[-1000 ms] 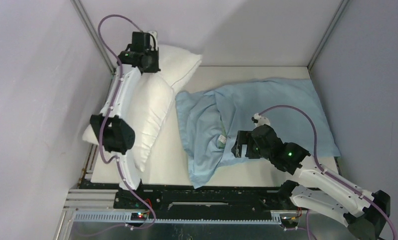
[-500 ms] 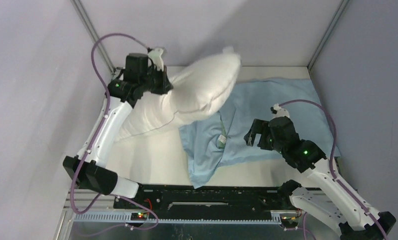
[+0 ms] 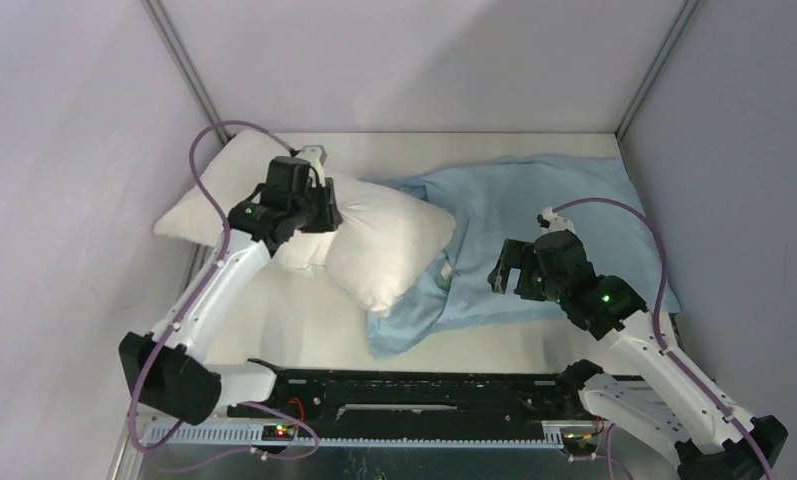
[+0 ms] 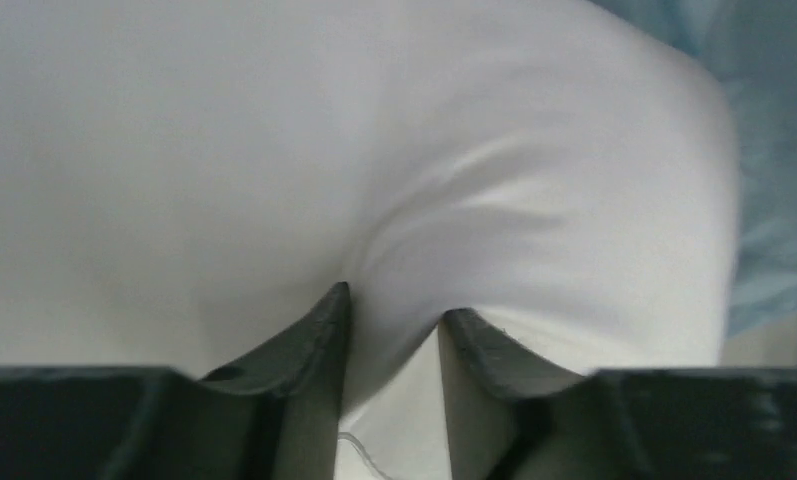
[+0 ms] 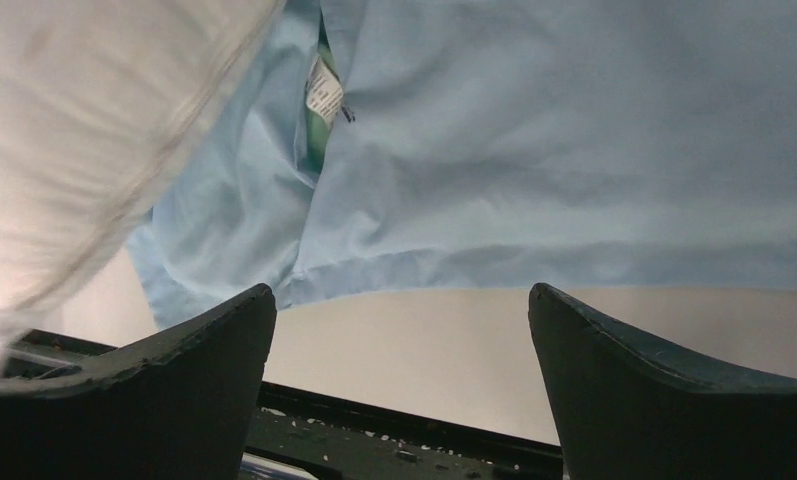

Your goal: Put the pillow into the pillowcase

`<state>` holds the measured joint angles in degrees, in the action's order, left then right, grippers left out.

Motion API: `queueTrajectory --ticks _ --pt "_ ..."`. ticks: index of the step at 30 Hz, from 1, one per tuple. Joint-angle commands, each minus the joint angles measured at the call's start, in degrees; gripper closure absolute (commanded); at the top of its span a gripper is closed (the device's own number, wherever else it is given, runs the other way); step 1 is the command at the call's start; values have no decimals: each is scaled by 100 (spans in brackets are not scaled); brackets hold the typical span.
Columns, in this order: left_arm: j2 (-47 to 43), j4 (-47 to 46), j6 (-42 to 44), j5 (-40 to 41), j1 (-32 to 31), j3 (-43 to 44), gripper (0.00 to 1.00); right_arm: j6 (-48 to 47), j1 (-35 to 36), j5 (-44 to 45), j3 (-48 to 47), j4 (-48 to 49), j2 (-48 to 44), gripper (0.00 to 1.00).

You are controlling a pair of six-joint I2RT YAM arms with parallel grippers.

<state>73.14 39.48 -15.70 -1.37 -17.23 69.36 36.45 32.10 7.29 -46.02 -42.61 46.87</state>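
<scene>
Since the earlier frame, the pillow (image 3: 374,240) is being lowered, pinched by the left gripper (image 4: 392,325), beside the pillowcase (image 3: 534,215), not yet inserted, while the right gripper (image 5: 402,340) is being held open, empty.

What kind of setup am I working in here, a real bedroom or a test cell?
Most likely a lab test cell, not a bedroom: plain grey panel walls on metal corner posts box in a bare white tabletop, which holds only the pillow and the pillowcase.
</scene>
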Motion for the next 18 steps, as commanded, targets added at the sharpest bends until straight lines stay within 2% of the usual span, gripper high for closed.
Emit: queueTrajectory --ticks 1,2,5,10,15,18 --pt "-750 -261 -255 904 -713 125 45 -116 -20 -53 -83 59 -22 0" --pt "-840 -165 -177 1128 -907 227 35 -133 -26 -60 -83 60 -16 1" --pt "-961 82 45 1635 -1587 486 22 -179 -24 -90 -83 43 25 1" --pt "-387 272 40 2102 -2768 695 13 -77 -21 -167 -70 58 10 0" --pt "611 17 174 2738 -3276 1079 9 -11 -21 -23 -57 77 -204 1" --pt "1298 -108 383 3022 -3576 1433 1 8 -26 60 -56 32 -276 0"
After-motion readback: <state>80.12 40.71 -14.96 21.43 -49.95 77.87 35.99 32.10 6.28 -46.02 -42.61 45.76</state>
